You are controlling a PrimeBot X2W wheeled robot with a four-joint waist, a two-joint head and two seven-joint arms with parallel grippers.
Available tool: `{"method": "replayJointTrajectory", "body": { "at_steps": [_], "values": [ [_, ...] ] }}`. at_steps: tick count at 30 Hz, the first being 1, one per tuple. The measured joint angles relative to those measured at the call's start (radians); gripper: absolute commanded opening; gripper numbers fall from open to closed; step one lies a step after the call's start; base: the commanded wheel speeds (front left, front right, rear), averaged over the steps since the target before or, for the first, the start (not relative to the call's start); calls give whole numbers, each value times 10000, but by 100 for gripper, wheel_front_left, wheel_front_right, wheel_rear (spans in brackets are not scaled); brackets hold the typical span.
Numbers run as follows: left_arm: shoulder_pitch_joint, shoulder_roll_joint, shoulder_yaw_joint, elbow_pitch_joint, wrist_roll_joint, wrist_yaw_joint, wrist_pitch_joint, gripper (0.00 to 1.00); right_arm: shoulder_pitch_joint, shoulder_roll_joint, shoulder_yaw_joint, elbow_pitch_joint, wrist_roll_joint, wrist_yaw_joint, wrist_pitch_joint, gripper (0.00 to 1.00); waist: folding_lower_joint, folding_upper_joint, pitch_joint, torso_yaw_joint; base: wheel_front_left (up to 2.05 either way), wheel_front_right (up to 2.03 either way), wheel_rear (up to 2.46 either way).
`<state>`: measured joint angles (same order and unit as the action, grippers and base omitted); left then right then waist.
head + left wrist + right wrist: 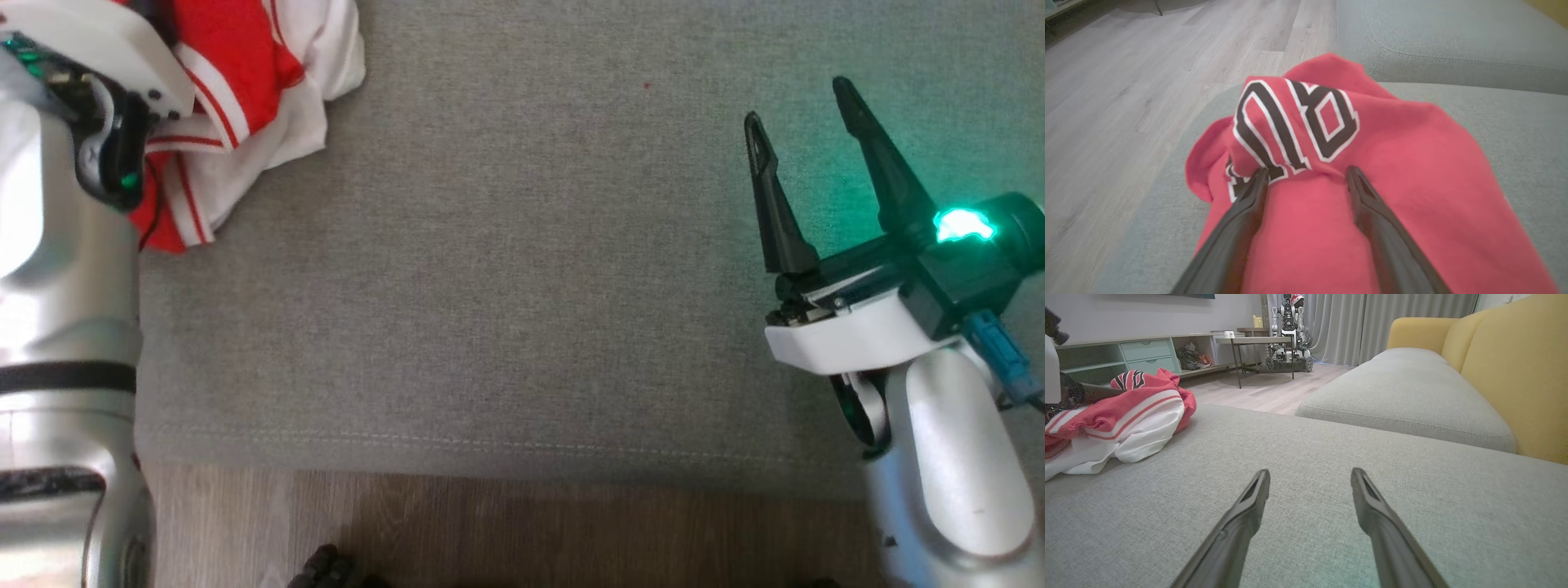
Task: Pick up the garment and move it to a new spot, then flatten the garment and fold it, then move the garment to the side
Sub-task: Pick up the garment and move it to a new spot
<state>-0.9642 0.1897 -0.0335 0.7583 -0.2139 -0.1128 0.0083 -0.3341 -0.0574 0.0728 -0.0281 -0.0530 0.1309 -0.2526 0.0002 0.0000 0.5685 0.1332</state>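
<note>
Red fabric with white panels and red-and-white striped trim: the garment [245, 90] lies crumpled at the left end of the grey sofa cushion [522, 286]. Black block characters edged in white sit on a raised fold, too creased to read surely. Over it the left hand [1308, 173] is spread, fingertips touching the red cloth. Well apart, the right hand [798, 102] is spread above bare cushion.
</note>
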Motion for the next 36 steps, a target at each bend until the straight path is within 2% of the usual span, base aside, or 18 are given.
{"method": "replayJointTrajectory", "body": {
  "at_steps": [1, 2, 3, 10, 17, 25, 29, 36],
  "values": [
    [-132, 2, -46, 192, 0, 0, 0, 100, -53, -2, -4, -4, 0, 0, 0, 100, 0, 0, 50, -35, 0, 0, 0],
    [-261, 4, -113, 372, 0, 0, 4, 69, -89, -2, -4, -15, 0, 0, 0, 100, -1, 0, 91, -66, 0, 0, 0],
    [-449, 4, -159, 665, 0, 0, -31, 0, -97, -2, -4, -17, 0, 0, 0, 100, 0, 0, 127, -112, 0, 0, 0],
    [-568, 15, -121, 1271, -15, 163, -1066, 0, -97, -2, 42, 136, 17, 0, -2, 100, -1, 0, -201, -178, 0, 0, 0],
    [-563, 150, 391, 913, -403, 345, -2355, 0, -78, -2, 165, 443, 420, 0, -2, 100, -1, 0, -1002, -276, 0, 0, 0],
    [128, -12, 587, -961, -604, 336, -2579, 0, 357, 2, 332, 809, 853, 0, -2, 100, -2, 0, -2235, -314, 0, 0, 0],
    [913, -493, 690, -2128, -1026, 322, -2594, 0, 611, 4, 374, 976, 1152, 0, -2, 100, -2, 1, -2961, -416, 0, 0, 0],
    [1848, -1200, -94, -4236, -1235, 257, -1964, 0, 665, 4, 600, 1020, 1534, 0, -2, 100, -3, 1, -3710, -1002, 0, 0, 0]
  ]
}}
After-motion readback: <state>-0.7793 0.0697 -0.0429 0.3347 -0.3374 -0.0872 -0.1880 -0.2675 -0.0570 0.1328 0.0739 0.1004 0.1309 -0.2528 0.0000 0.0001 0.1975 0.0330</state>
